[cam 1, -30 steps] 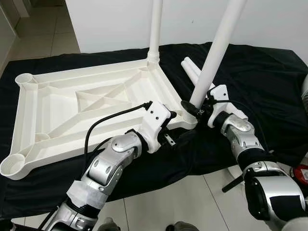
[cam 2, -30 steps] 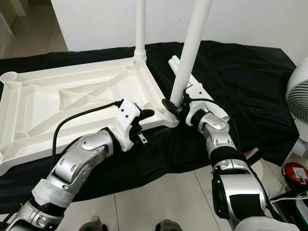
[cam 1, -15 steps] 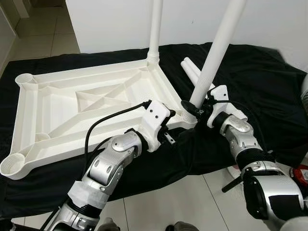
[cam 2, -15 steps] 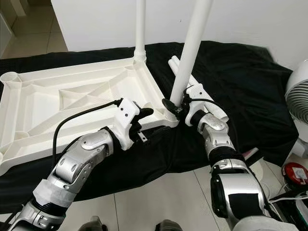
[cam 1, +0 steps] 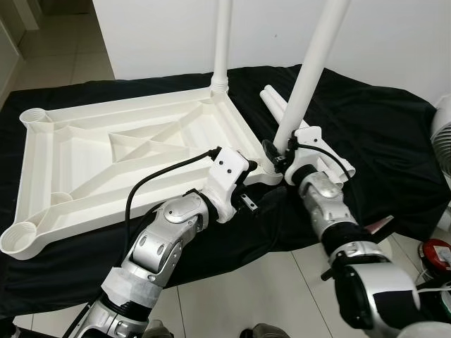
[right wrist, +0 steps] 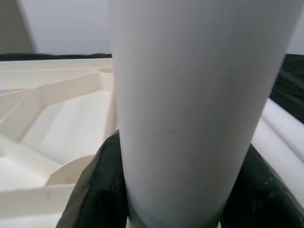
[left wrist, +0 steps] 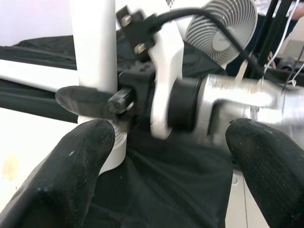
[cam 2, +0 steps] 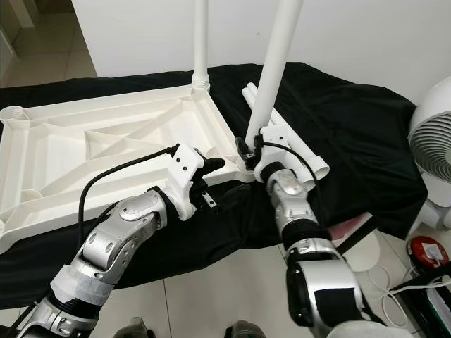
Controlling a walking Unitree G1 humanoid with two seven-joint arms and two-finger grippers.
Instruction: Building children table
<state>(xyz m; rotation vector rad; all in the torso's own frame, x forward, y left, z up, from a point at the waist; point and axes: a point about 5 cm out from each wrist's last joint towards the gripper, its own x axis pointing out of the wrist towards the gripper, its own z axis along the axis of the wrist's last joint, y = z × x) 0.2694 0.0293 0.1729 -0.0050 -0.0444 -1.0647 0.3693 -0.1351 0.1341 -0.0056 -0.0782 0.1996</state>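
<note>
The white table top (cam 1: pixel 84 176) lies upside down on a black cloth (cam 1: pixel 380 141). One white leg (cam 1: pixel 222 42) stands upright in its far right corner. At the near right corner socket (cam 1: pixel 270 169), my right gripper (cam 1: pixel 276 156) is shut on the base of a second leg (cam 1: pixel 310 63), which leans slightly right. In the right wrist view the black fingers (right wrist: pixel 97 190) press both sides of that leg (right wrist: pixel 185 95). My left gripper (cam 1: pixel 246 172) hovers open at the table top's near edge, just left of the socket; its fingers (left wrist: pixel 71 175) stand wide apart. Two spare legs (cam 1: pixel 278 105) lie on the cloth.
A white fan (cam 2: pixel 433 141) stands at the right, with a red object (cam 2: pixel 428 252) and cables on the tiled floor below it. A white wall (cam 1: pixel 155 35) rises behind the cloth. Empty round sockets mark the table top's left corners (cam 1: pixel 17 239).
The view has shifted slightly. My right forearm has swung in to the left, and the held leg leans about as much as before at the corner socket. The left gripper has hardly moved.
</note>
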